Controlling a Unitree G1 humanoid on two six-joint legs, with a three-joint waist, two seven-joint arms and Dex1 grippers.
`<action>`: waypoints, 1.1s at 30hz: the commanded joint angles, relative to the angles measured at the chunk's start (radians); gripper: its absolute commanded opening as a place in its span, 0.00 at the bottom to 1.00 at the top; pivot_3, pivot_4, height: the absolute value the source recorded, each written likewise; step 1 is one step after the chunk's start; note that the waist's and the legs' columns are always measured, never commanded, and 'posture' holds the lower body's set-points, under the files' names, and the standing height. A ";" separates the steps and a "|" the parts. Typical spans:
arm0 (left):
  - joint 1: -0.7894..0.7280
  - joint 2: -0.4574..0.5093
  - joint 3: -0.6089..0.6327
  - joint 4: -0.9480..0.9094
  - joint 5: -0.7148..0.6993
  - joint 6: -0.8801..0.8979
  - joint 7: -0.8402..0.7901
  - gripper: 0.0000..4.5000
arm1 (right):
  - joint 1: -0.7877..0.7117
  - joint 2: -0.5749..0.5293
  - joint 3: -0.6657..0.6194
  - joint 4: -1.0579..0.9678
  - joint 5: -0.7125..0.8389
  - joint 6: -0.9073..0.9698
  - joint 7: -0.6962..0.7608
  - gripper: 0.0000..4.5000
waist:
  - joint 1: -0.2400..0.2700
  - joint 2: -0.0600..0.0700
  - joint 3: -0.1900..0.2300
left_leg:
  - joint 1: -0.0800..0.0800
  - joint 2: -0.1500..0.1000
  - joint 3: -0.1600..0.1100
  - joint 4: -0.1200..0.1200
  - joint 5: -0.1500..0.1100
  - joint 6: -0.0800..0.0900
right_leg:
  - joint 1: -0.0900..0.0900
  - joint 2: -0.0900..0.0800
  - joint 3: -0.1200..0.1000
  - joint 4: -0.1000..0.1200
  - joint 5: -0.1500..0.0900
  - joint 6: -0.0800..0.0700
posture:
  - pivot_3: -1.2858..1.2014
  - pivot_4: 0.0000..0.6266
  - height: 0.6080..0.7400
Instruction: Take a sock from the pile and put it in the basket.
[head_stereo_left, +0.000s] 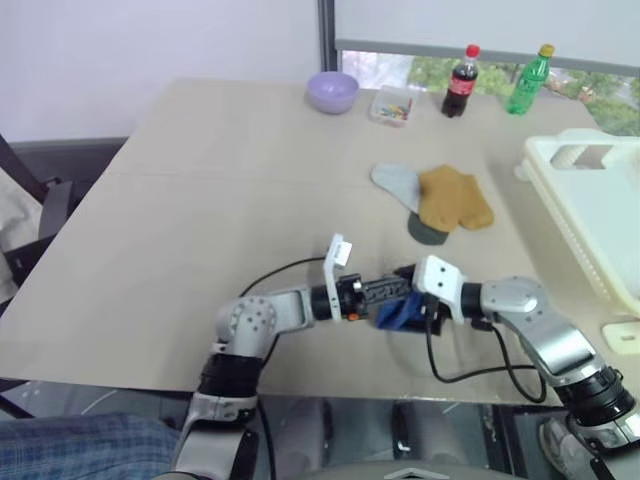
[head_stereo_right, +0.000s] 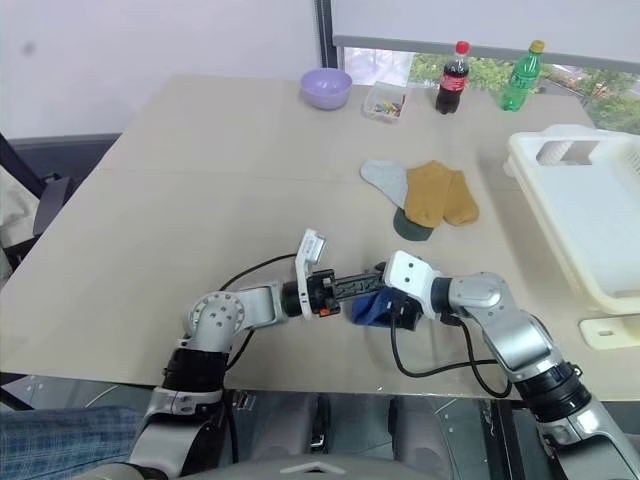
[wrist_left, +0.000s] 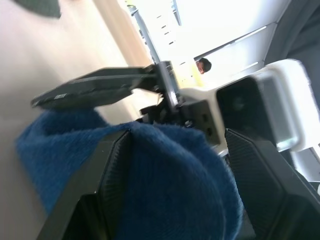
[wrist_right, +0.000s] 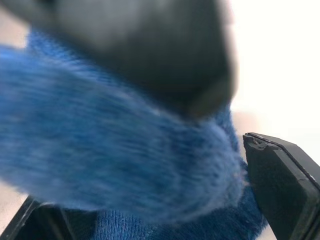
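Note:
Near the table's front edge, a royal blue sock (head_stereo_left: 398, 313) hangs bunched between my two grippers, which meet tip to tip. My left gripper (head_stereo_left: 392, 296) points right and is shut on the sock (wrist_left: 165, 170), which fills the gap between its fingers (wrist_left: 107, 180). My right gripper (head_stereo_left: 408, 303) faces it, open, its fingers (wrist_right: 285, 185) spread wide around the same sock (wrist_right: 125, 165). The pile (head_stereo_left: 440, 200) lies farther back on the table: a pale grey sock, a mustard pair and a dark green one. The white basket (head_stereo_left: 560, 215) stands at the right edge.
At the table's far edge stand a lilac bowl (head_stereo_left: 332, 92), a clear tray of coloured bits (head_stereo_left: 391, 104), a cola bottle (head_stereo_left: 460, 82) and a green bottle (head_stereo_left: 530, 80). A black cable (head_stereo_left: 470, 375) loops below my right wrist. A small white piece (head_stereo_left: 622, 338) lies near the basket.

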 joint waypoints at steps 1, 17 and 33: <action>-0.014 -0.010 -0.010 0.001 -0.005 0.003 -0.023 0.71 | 0.012 -0.028 -0.050 -0.036 -0.008 0.019 -0.019 0.98 | 0.002 0.000 0.000 | 0.000 0.000 0.000 0.000 0.000 0.000 | 0.000 0.000 0.000 0.000 0.000 0.000 | 0.52 0.24 0.93; -0.053 -0.069 0.086 0.047 -0.069 0.041 -0.009 0.71 | 0.024 -0.041 -0.160 -0.083 0.072 0.067 -0.030 0.98 | 0.002 0.000 0.002 | -0.001 0.000 -0.001 0.000 0.000 0.000 | 0.000 0.000 -0.001 -0.001 0.000 0.000 | 0.52 0.24 0.93; -0.070 -0.086 0.075 0.059 -0.057 0.046 -0.023 0.71 | 0.115 -0.208 -0.287 -0.217 0.150 0.216 0.007 0.98 | 0.002 0.000 0.003 | -0.002 -0.001 -0.001 0.000 0.000 0.000 | 0.000 0.000 -0.001 -0.001 0.000 0.000 | 0.52 0.24 0.93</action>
